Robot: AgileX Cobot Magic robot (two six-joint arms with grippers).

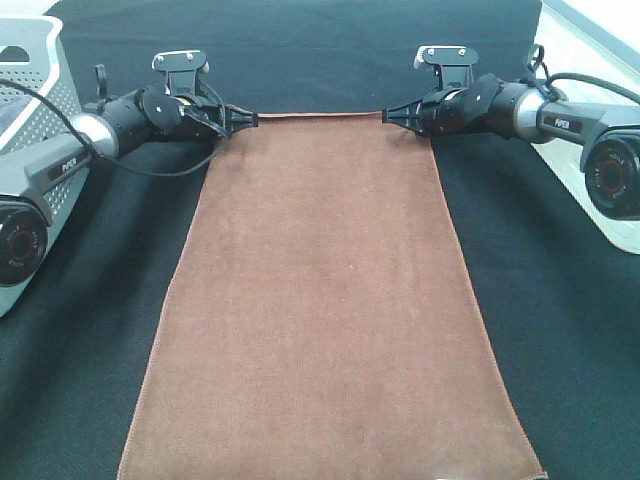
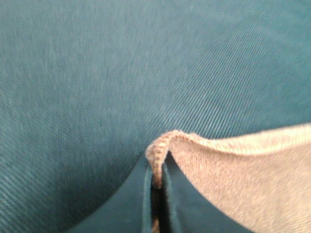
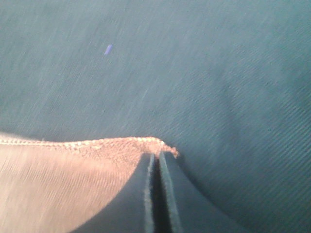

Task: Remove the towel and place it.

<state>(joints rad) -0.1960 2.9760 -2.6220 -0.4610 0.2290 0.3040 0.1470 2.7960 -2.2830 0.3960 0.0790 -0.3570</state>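
Observation:
The brown towel (image 1: 325,300) lies stretched flat down the middle of the black table cloth, its near end reaching the front edge of the exterior high view. My left gripper (image 1: 252,119) is shut on the towel's far left corner, and my right gripper (image 1: 385,116) is shut on the far right corner. In the left wrist view the stitched corner of the towel (image 2: 243,170) is pinched between the closed fingers (image 2: 146,204). The right wrist view shows the towel (image 3: 63,179) clamped at its corner between closed fingers (image 3: 167,194).
A grey perforated basket (image 1: 40,100) stands at the far left beside the left arm. A white edge (image 1: 600,30) borders the table at the right. The black table cloth (image 1: 560,330) covers the surface on both sides of the towel.

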